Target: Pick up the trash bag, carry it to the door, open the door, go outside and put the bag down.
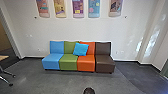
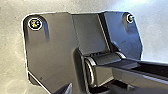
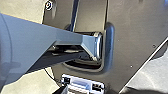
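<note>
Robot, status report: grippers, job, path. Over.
Grippers and trash bag: can't confirm. Ahead: four-seat couch along wall, blue cushion on it. Left: castered legs.

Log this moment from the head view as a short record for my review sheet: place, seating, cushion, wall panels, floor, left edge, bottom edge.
place: indoors, facing a pale wall
seating: four seats in a row; left to right blue, green, orange, brown
cushion: blue cushion, tilted, against the green and orange backs
wall panels: five coloured panels
floor: grey floor
left edge: part of a tabletop; casters
bottom edge: dark rounded thing, unidentified
</note>
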